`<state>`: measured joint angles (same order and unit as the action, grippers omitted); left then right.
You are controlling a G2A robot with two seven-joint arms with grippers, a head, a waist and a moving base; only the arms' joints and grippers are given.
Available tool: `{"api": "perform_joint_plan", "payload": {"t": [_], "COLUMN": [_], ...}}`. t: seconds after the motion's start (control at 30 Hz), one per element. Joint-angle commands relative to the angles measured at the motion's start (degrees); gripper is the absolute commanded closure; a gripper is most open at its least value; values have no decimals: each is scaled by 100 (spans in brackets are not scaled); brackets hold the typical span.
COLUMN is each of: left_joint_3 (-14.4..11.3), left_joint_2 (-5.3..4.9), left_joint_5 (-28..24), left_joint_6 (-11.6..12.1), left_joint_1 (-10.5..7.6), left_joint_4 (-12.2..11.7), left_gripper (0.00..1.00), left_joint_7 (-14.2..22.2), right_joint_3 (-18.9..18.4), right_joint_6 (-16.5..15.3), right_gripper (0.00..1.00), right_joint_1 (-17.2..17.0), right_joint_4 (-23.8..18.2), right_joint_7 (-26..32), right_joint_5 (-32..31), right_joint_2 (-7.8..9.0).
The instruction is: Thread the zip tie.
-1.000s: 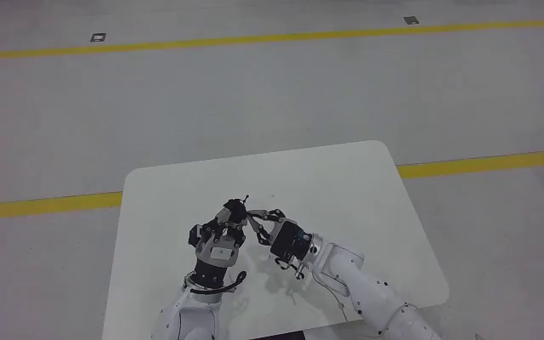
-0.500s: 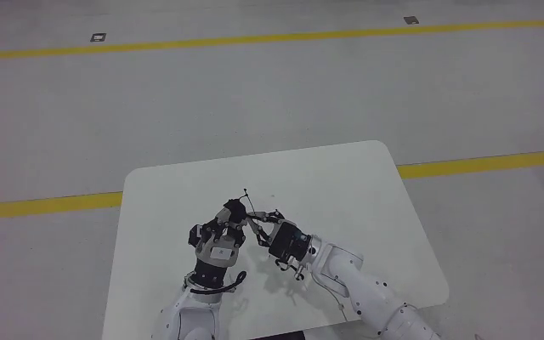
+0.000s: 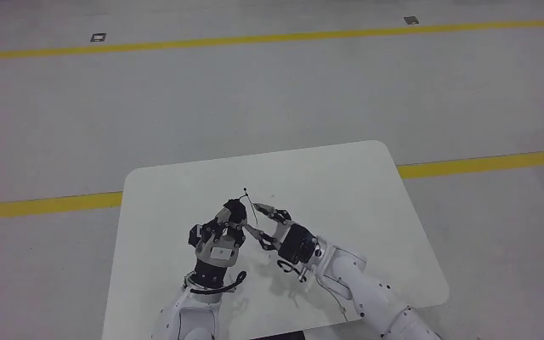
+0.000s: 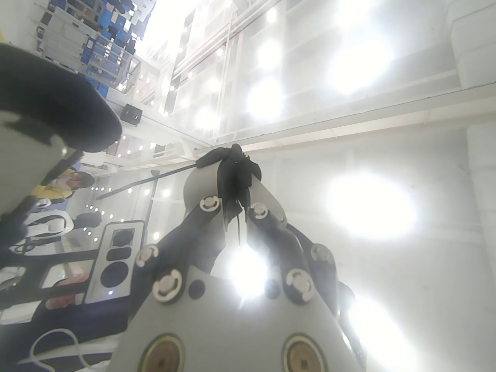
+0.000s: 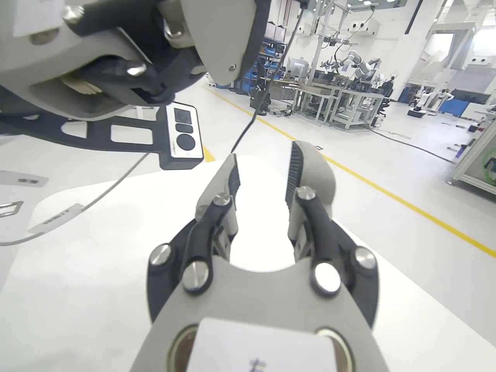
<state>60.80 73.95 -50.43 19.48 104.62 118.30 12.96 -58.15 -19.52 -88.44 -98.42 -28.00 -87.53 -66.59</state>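
Zip tie (image 5: 254,116) above white table (image 3: 340,178); yellow floor lines (image 3: 255,38) beyond.

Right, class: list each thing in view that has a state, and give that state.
left tool: shut on the zip tie.
right tool: open, holding nothing.
zip tie: pinched in the left tool, threaded, one end free by the right tool.

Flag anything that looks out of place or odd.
Nothing is spilled or broken. The thin black plastic zip tie, pinched in the left gripper, dangles in a curve; its loose end stops beside a fingertip of the open right gripper, ungripped.
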Motion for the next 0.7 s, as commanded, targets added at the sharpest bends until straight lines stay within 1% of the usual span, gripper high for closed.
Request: {"api": "perform_joint_plan", "payload": {"t": [0.0, 0.13, 0.23, 0.37, 0.5, 0.6, 0.67], "left_joint_3": [0, 0, 0, 0, 0, 0, 0], "left_joint_2": [0, 0, 0, 0, 0, 0, 0], "left_joint_5": [0, 0, 0, 0, 0, 0, 0], "left_joint_6": [0, 0, 0, 0, 0, 0, 0], "left_joint_1": [0, 0, 0, 0, 0, 0, 0], "left_joint_4": [0, 0, 0, 0, 0, 0, 0], "left_gripper": [100, 100, 100, 100, 100, 100, 100], "left_joint_7": [0, 0, 0, 0, 0, 0, 0], "right_joint_3": [34, 62, 65, 48, 51, 52, 53], "right_joint_6": [4, 4, 4, 4, 4, 4, 4], "right_gripper": [59, 61, 67, 71, 71, 74, 74], "right_joint_1": [-18, -8, 0, 24, 34, 33, 28], "right_joint_4": [13, 6, -43, -140, -221, -261, -279], "right_joint_7": [-69, -156, -208, -176, -132, -141, -145], "right_joint_5": [93, 183, 287, 444, 503, 522, 524], "right_joint_2": [19, 73, 108, 140, 174, 195, 205]}}
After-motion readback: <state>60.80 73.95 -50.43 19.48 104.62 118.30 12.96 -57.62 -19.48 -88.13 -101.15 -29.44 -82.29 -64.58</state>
